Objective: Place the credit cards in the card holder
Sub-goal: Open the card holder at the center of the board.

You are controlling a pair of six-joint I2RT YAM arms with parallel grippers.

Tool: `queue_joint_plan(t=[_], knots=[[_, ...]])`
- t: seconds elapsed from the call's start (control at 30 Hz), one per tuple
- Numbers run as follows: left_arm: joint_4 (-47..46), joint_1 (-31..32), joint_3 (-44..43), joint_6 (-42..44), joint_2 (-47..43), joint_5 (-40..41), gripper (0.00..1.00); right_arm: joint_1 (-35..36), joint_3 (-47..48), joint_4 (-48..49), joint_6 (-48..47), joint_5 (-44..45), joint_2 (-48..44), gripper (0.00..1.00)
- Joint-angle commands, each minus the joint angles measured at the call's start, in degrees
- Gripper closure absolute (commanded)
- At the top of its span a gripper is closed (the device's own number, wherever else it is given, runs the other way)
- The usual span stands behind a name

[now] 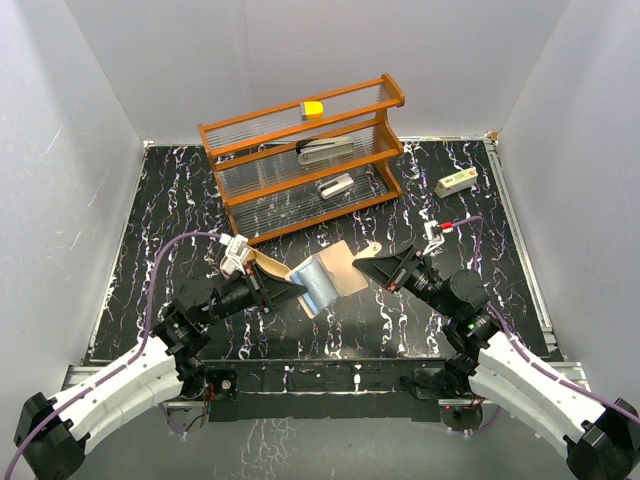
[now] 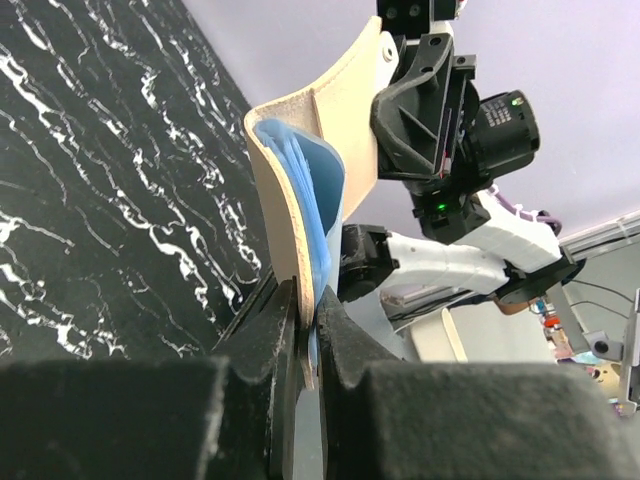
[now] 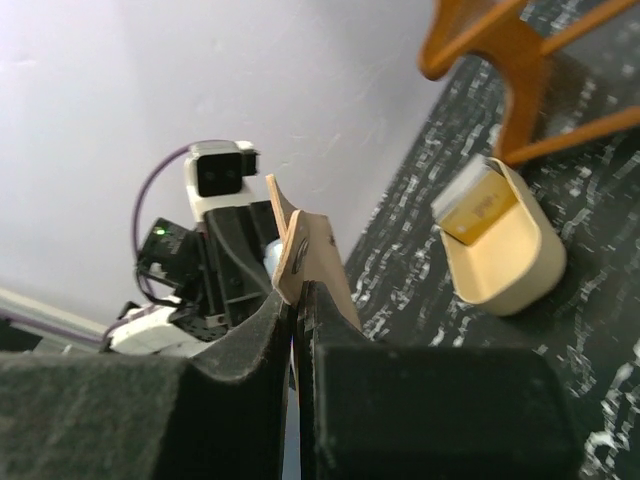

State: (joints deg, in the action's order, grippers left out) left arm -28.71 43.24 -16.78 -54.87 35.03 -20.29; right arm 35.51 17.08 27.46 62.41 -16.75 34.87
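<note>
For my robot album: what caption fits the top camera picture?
Together the left pincer and the right pincer grip a tan wallet by opposite ends, before a wooden rack.

We find the rack (image 1: pixel 300 160) at the rear middle of the surface (image 1: pixel 170 215), and a small box (image 1: pixel 455 184) lies to its right. Before the rack, the wallet (image 1: pixel 345 265) hangs above the surface between the left jaws and the right jaws, with bluish plastic sleeves in its fold.
</note>
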Motion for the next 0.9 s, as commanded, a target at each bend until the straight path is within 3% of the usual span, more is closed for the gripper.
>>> queue_joint_plan(t=[0.0, 0.13, 0.27, 0.47, 0.7, 0.87], knots=[[3.7, 0.1, -3.8, 3.6, -0.3, -0.4, 1.0, 0.1, 1.4, -12.0, -4.3, 3.1, -1.7, 1.0], [14.7, 0.1, -8.3, 8.5, 2.2, 0.7, 1.0, 0.1, 6.5, -30.6, -6.6, 9.8, -1.3, 0.9], [24.0, 0.1, -14.2, 13.8, 9.1, -0.5, 1.0, 0.0, 10.8, -44.3, -12.9, 14.7, 0.6, 0.7], [18.6, 0.1, -14.4, 10.2, 19.4, -4.6, 1.0, 0.1, 16.7, -56.3, -20.1, 18.1, 0.6, 0.57], [25.0, 0.1, -21.1, 11.8, 33.8, -7.3, 1.0, 0.1, 21.4, -61.5, -24.8, 17.3, 2.1, 0.51], [25.6, 0.1, -22.7, 11.6, 39.0, -8.1, 1.0, 0.0, 16.7, -51.9, -21.5, 6.3, 4.7, 0.49]])
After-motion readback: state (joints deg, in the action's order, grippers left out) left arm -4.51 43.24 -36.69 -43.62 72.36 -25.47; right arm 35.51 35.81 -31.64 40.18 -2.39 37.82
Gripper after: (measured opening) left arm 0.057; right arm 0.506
